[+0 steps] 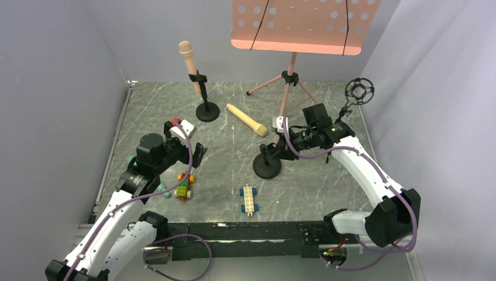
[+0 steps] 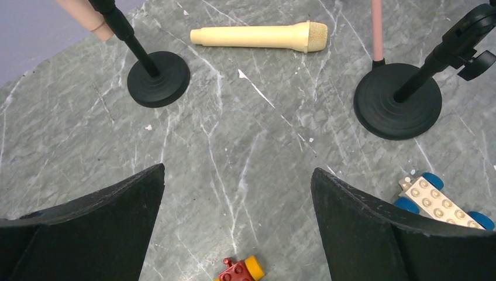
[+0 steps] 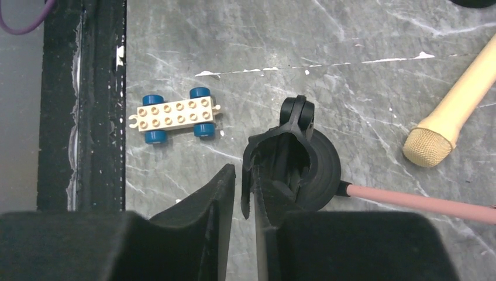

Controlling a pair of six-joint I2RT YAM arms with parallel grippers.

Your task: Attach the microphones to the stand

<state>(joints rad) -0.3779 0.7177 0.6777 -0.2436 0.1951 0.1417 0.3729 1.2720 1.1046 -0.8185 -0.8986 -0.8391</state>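
Observation:
The pink microphone point(image 1: 187, 55) stands clipped in the far stand point(image 1: 207, 111). On the table between the two stands lies the pale yellow microphone point(image 1: 246, 119) point(image 2: 257, 36) point(image 3: 450, 120). Only the two teal-green ends of the third microphone point(image 1: 166, 191) show from under my left arm. The near stand point(image 1: 267, 167) point(image 2: 398, 102) holds no microphone. My right gripper point(image 1: 275, 153) point(image 3: 244, 175) is at its clip point(image 3: 286, 146), jaws slightly apart, the clip's wall against the right finger with a gap to the left one. My left gripper point(image 1: 196, 153) point(image 2: 237, 170) hangs wide open and holds nothing.
A colourful brick car point(image 1: 185, 186) point(image 2: 240, 270) lies under the left gripper. A white one with blue wheels point(image 1: 248, 199) point(image 2: 438, 202) point(image 3: 175, 114) lies nearer the front. A salmon music stand point(image 1: 301, 23) on a tripod and a black shock mount point(image 1: 358, 91) stand at the back right.

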